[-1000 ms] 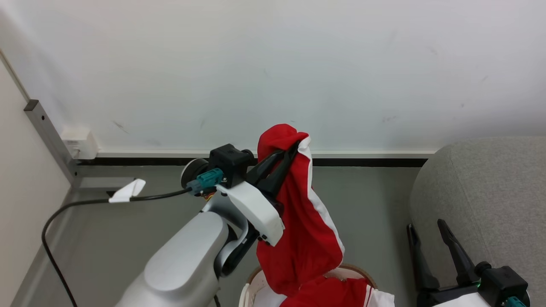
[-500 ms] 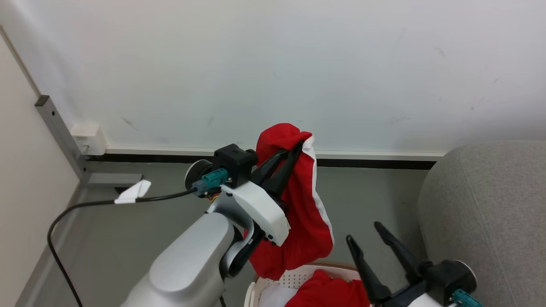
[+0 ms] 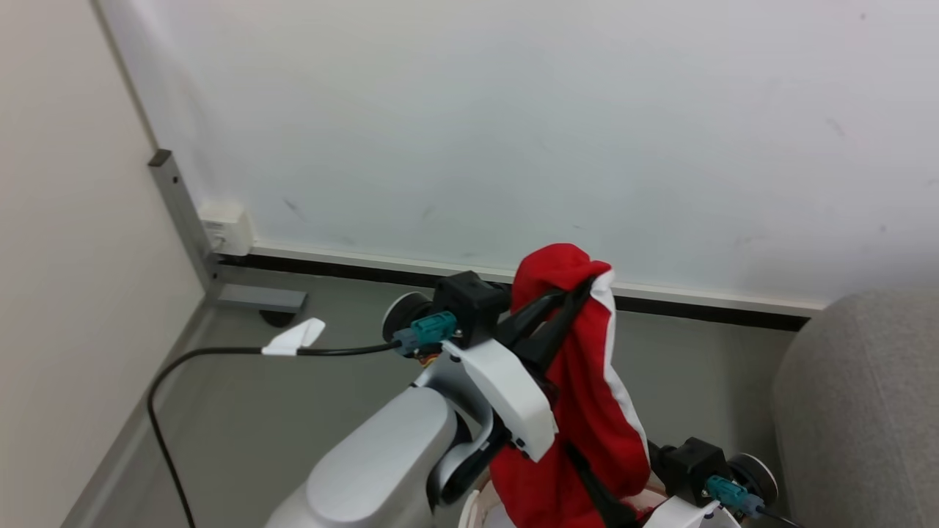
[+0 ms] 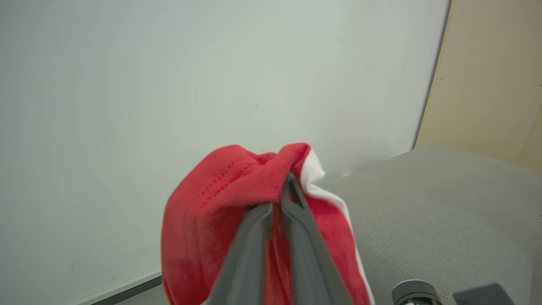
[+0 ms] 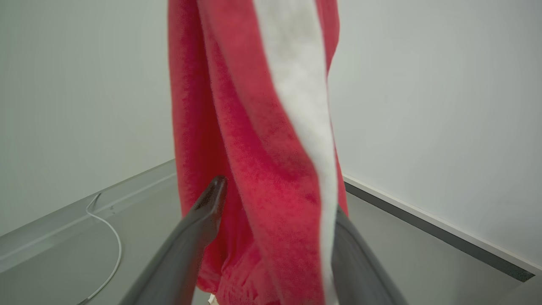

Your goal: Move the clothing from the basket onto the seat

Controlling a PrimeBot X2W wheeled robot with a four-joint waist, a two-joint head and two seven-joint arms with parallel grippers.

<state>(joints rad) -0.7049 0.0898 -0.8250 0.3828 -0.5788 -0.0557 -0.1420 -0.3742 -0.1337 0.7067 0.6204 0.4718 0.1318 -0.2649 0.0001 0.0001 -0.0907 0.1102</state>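
A red garment with a white stripe [image 3: 587,411] hangs from my raised left gripper [image 3: 579,287], which is shut on its top fold; the left wrist view shows those fingers [image 4: 292,203] pinched together in the red cloth [image 4: 211,220]. My right gripper [image 3: 587,477] reaches in from the lower right, one dark finger lying across the cloth's lower part. In the right wrist view its gripper [image 5: 275,203] is open, fingers either side of the hanging garment [image 5: 254,127]. A sliver of the cream basket [image 3: 466,515] peeks out at the bottom edge. The grey seat [image 3: 858,411] is to the right.
A white wall [image 3: 513,132] stands close behind, with a dark skirting strip along the grey floor. A black cable with a white tag [image 3: 293,341] trails over the floor at left, near a wall socket [image 3: 224,227] and a metal post [image 3: 176,205].
The head camera has swung, shifting the whole picture. My right gripper has come left from beside the seat to straddle the hanging garment. The left gripper still holds the garment up.
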